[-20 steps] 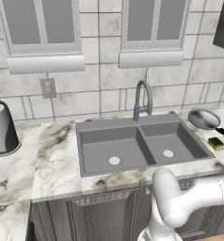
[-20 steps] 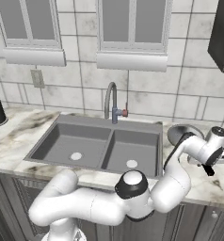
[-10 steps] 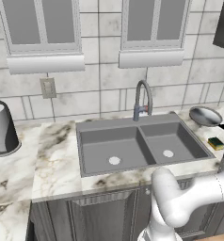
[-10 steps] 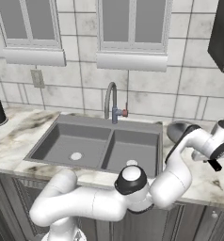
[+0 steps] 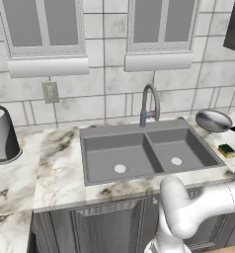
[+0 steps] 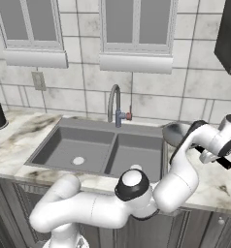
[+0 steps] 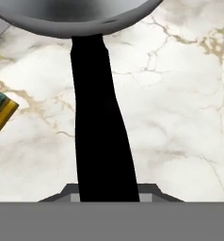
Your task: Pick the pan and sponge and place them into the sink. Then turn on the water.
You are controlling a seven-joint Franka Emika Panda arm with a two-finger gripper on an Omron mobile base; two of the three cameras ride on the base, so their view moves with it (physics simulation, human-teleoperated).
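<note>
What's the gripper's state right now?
Gripper: shut on the pan's handle; the pan is held above the counter right of the sink.

One pan, one sponge, two basins.

Left base view. Marble counter runs the width of the frame, dark cabinet fronts below. Sink, dark grey, two basins, each with a pale round drain; arched faucet at its back edge, centred. Pan is held above the counter's back right corner. Sponge lies just right of the sink, nearer the front edge, apart from the pan. Paper towel holder at the counter's left edge. Wall outlet above.
</note>
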